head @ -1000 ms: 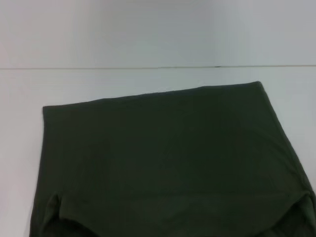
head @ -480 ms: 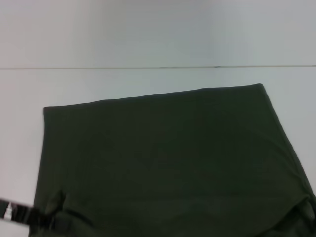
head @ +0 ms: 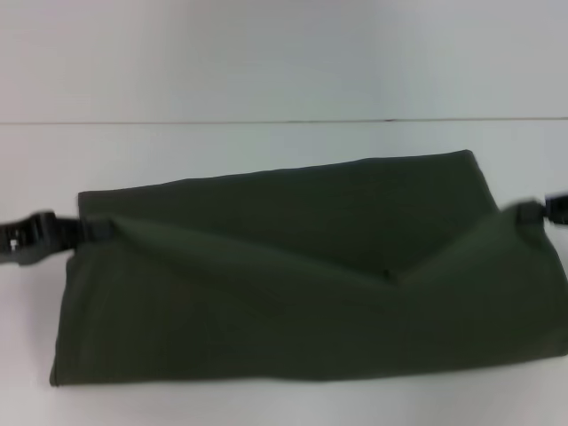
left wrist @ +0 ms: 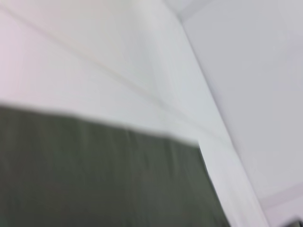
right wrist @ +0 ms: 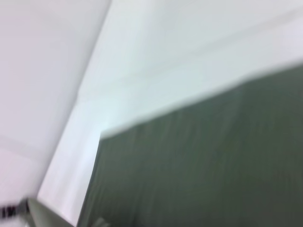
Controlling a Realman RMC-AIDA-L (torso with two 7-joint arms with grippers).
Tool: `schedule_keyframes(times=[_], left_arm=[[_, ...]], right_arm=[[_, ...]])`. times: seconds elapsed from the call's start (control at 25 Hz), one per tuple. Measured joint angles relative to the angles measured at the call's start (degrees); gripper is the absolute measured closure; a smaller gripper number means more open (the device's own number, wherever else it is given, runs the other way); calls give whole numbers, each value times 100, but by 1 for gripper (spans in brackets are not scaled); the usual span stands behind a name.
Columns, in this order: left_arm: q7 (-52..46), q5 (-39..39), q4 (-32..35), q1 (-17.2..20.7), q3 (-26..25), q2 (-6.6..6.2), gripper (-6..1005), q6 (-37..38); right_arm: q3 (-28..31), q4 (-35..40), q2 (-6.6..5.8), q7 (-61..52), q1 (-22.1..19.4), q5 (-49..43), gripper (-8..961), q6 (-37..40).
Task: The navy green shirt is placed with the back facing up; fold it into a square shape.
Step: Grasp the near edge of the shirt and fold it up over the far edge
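Observation:
The navy green shirt [head: 293, 293] lies on the white table with its plain side showing, folded over into a wide band. My left gripper [head: 84, 228] is at the shirt's left side, shut on a raised corner of the cloth. At the right edge of the head view, my right gripper [head: 530, 211] pinches the other raised corner. The held layer sags in a shallow V between the two grippers, above the far part of the shirt. Each wrist view shows the shirt's dark cloth [left wrist: 94, 179] [right wrist: 213, 161] against the table, with a dark gripper finger at the lower left of the right one.
The white table [head: 266, 146] reaches back to a thin seam, where a pale wall [head: 284, 53] begins. Bare table surface lies beyond the shirt's far edge and along its near edge.
Both grippers have come into the head view, lifting the shirt's near corners and carrying them away from me. The near part now lies doubled over the far part, so the shirt looks shorter.

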State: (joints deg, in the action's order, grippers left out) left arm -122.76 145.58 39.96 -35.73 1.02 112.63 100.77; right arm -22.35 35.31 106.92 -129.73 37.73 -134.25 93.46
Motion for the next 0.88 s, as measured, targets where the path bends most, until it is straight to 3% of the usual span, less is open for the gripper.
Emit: schedule_keyframes(times=[0.04,0.08,0.4,0.48,0.6,0.88], left_arm=[[-3,-321,-135,63,-47,30,958,-434],[-3,-321,-135,63,-47,30,958,-434],[311,-1220,-614,154,-3,206,958,-1776],[414,-1332,-701,129,-2,230,958,-2039],[526,-1560,-792,121,-3,238,959,-2296],[726,-1859,-941,60,99,290,959,-2810]], right_arm=[[-21,-36,117,32,-1,264,922,-453],[-21,-36,117,32,-1,264,922,-453],[-77,-68,760,523,192,743,923,-2264],[-78,-96,858,640,255,808,923,-2552],[-84,-145,942,748,323,995,923,-2879],[-103,-482,970,1077,381,1503,922,-3501]])
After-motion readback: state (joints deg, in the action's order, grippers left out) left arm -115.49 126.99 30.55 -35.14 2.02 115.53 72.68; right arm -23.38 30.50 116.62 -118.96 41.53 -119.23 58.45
